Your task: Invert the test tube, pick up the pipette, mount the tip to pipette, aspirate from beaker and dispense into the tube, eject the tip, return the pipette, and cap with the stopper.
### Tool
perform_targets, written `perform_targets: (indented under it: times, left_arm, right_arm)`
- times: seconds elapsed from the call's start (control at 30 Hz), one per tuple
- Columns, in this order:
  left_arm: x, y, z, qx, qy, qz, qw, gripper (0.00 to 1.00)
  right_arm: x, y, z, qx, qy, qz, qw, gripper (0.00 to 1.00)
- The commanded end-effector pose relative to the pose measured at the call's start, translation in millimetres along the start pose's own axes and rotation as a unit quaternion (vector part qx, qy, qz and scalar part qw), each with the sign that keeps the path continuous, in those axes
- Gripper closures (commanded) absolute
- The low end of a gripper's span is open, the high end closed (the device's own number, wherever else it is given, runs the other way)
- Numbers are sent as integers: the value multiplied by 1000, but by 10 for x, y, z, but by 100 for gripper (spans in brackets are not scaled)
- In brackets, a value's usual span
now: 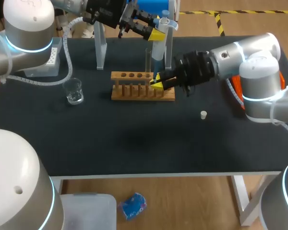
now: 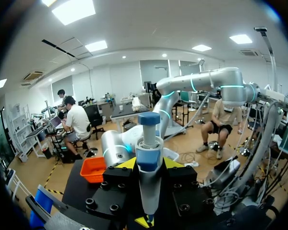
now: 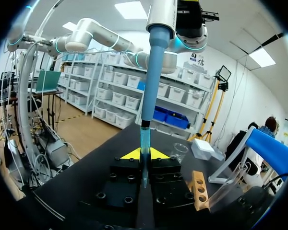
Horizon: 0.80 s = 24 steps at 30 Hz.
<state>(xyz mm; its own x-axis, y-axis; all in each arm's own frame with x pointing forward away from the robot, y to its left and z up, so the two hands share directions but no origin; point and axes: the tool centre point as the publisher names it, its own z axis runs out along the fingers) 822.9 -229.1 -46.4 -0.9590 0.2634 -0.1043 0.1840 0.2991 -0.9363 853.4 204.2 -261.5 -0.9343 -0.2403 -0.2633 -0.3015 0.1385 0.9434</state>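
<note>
On the far left of the bench we see a white tip box, and nearer the front a clear beaker, standing upright and well apart from the wooden rack. Our left tool comes in high over the back of the bench and is clamped on the body of the pipette, which hangs upright above the right part of the rack; in the left wrist view both yellow fingers press its sides. A test tube stands upright in the rack, just beside the pipette's shaft. Our right tool sits low at the rack, its fingers closed together on the pipette tip at the shaft's lower end. Further right, a small white stopper lies alone on the bench.
</note>
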Motion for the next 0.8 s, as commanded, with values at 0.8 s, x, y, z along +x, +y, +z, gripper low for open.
perform_targets:
  times: [0.8]
  left_arm:
    - [1, -2, -11, -1, 1, 0, 1000, 100]
  right_arm:
    - [-12, 86, 2, -108, -34, 70, 991, 100]
